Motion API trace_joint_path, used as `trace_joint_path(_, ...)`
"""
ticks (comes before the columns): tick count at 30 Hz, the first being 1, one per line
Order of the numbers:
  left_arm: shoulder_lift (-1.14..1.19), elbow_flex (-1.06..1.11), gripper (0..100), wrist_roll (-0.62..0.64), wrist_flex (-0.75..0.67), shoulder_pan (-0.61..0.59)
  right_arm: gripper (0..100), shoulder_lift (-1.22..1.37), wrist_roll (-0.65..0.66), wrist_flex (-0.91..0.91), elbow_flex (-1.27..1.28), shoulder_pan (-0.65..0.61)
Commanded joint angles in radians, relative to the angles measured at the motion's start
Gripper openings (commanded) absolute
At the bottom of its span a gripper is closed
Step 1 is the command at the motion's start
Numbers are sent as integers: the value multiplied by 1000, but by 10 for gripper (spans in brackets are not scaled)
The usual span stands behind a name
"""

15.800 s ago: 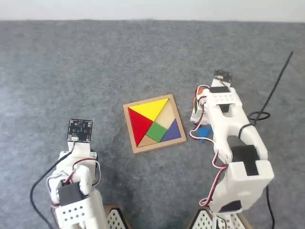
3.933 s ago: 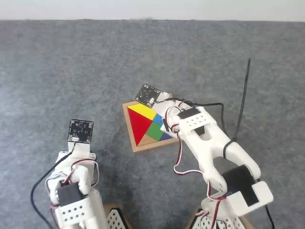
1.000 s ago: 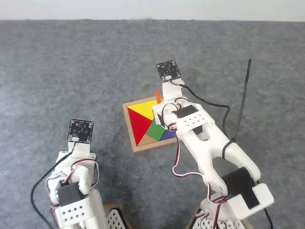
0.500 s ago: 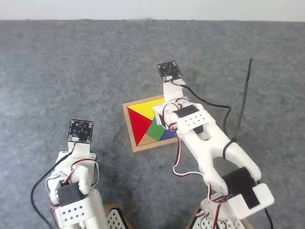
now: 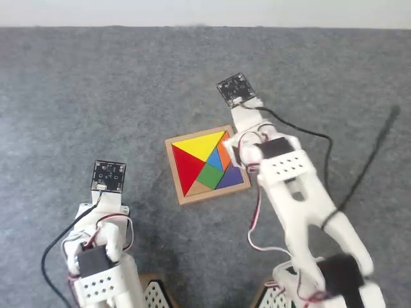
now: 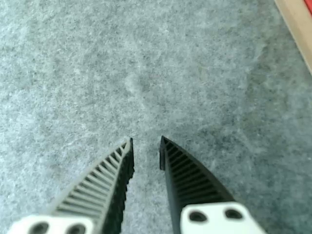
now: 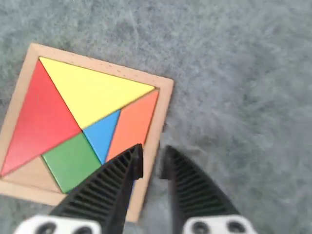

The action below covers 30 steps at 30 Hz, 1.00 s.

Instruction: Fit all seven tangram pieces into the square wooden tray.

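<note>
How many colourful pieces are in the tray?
6: yellow along the far edge, red left, green and blue in the middle, orange and purple right. A tan spot might be a seventh.

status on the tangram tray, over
Left gripper slightly open, empty, over carpet. Right gripper slightly open, empty, above tray edge. Six coloured pieces seated; corner triangle wood-coloured.

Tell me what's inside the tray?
Inside the tray sit yellow, red, green, blue, orange and purple pieces. One corner is wood-coloured; a piece or bare tray, I cannot tell. The right arm covers the tray's edge by the orange piece.
</note>
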Motion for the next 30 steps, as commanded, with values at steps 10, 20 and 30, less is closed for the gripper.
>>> trace_joint_path(10,-12,-7,87,-3,6,0,16,-708,54,-76,591,251)
trace_joint_path(20,-12,-7,89,-3,8,2,13,-1237,49,-166,1069,440)
trace_joint_path(30,-12,-7,89,-5,8,-3,14,-1515,51,527,1056,538)
